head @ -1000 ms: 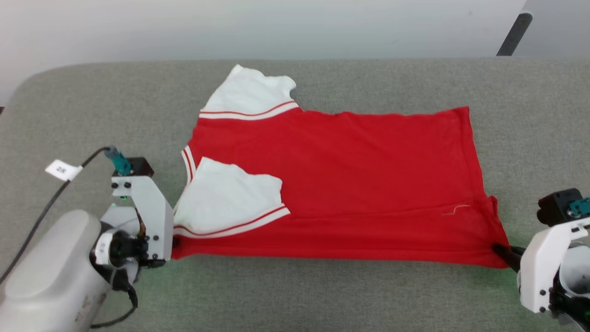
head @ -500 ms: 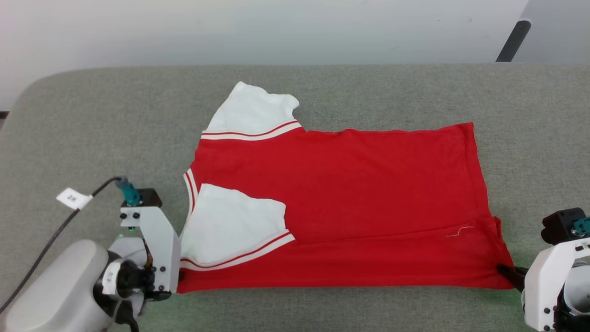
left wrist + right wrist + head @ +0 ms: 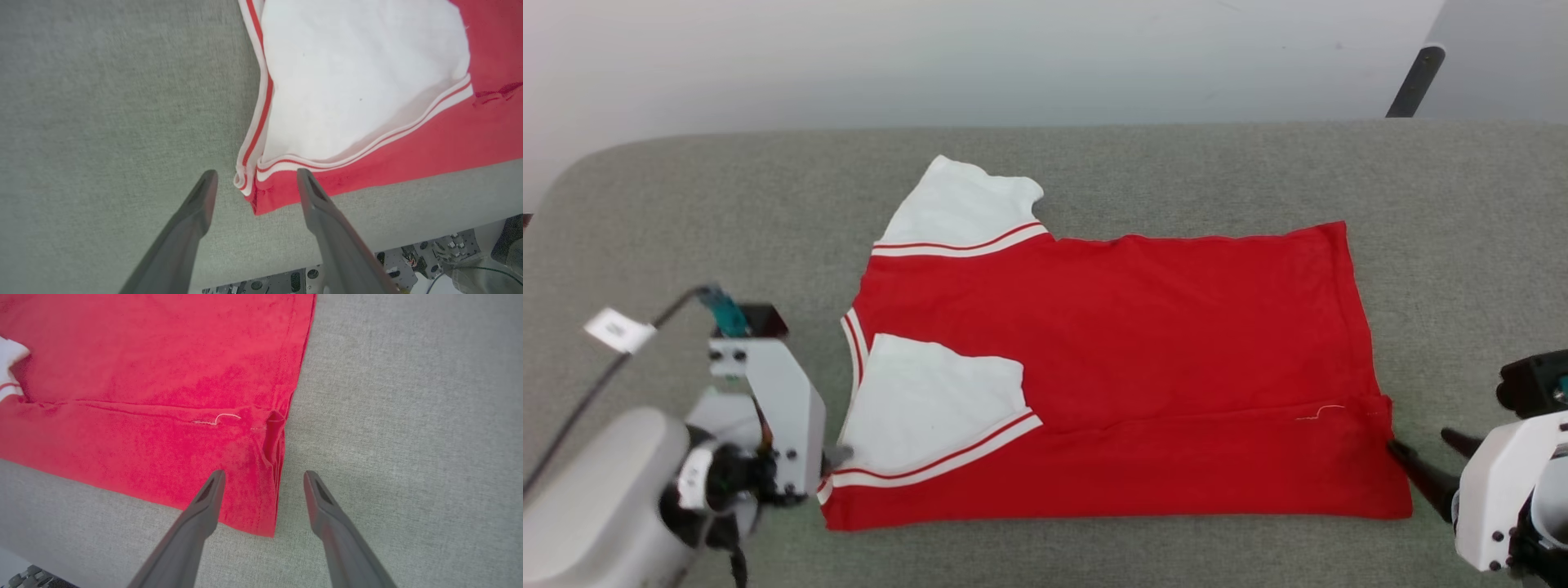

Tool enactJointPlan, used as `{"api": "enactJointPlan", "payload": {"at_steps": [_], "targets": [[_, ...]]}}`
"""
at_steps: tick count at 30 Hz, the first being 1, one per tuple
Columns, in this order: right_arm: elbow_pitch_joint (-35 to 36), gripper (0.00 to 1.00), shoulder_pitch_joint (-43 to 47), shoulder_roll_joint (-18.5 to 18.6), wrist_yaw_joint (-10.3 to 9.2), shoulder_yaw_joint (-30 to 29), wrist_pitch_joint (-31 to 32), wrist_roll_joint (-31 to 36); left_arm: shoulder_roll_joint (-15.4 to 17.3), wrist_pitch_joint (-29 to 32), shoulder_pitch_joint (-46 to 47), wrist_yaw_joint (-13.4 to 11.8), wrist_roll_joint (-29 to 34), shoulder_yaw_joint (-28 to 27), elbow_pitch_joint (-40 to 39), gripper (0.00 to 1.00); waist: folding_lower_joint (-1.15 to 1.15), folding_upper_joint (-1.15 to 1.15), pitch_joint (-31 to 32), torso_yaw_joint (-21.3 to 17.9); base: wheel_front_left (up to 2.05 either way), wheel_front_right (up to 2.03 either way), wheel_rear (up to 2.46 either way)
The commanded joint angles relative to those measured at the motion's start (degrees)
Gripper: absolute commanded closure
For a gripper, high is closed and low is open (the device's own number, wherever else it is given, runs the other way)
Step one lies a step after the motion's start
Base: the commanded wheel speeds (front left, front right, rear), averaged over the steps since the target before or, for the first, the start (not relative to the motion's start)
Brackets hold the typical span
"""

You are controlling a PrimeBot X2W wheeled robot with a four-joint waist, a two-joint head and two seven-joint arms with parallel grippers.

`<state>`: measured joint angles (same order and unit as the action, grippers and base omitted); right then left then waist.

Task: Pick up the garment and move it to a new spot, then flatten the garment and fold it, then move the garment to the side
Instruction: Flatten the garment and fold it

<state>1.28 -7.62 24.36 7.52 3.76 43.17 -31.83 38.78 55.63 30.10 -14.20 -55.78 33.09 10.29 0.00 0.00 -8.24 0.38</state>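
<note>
The garment (image 3: 1135, 343) lies spread on the grey table, plain red side up, lettering hidden. One white sleeve (image 3: 964, 208) sticks out at the far left; the other sleeve (image 3: 931, 400) is folded onto the body. A strip along the near edge is folded over. My left gripper (image 3: 837, 454) is open at the near left corner, its fingers either side of the striped trim (image 3: 250, 143), holding nothing. My right gripper (image 3: 1419, 441) is open at the near right corner; in the right wrist view the hem (image 3: 278, 457) runs between its fingers (image 3: 204, 506).
The grey padded table (image 3: 1176, 163) stretches well past the garment on the left, right and far sides. Its near edge (image 3: 388, 241) runs close below the left corner, with robot base parts beyond it. A dark slanted pole (image 3: 1413, 77) stands past the far right edge, against a pale wall.
Both grippers have opened and let go of the near corners, which now lie flat on the table. The right gripper has drawn slightly back from the hem. The head camera also shifted.
</note>
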Motion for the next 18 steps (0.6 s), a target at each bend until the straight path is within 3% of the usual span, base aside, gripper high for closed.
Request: {"api": "enactJointPlan", "payload": {"at_steps": [1,8,18], "targets": [[0.96,0.00,0.27,-0.33,-0.06,-0.61,-0.96,0.41,0.50,-0.43,0.90,-0.03,0.52,-0.48,-0.83,0.00,0.00,0.00,-0.03,-0.26,0.00,0.00,0.00],[6.75,0.00,-1.28,-0.60,-0.06,-0.13,-12.10,3.46,1.10,-6.84,6.46,2.50,3.30,-3.07,-2.19,0.00,0.00,0.00,-0.82,-1.91,0.00,0.00,0.00],[10.88,0.00,-4.46,-4.25,-0.06,-0.89,-35.35,14.16,-0.68,-19.56,17.52,9.19,8.52,-5.00,5.18,0.00,0.00,0.00,-4.43,-6.68,0.00,0.00,0.00]]}}
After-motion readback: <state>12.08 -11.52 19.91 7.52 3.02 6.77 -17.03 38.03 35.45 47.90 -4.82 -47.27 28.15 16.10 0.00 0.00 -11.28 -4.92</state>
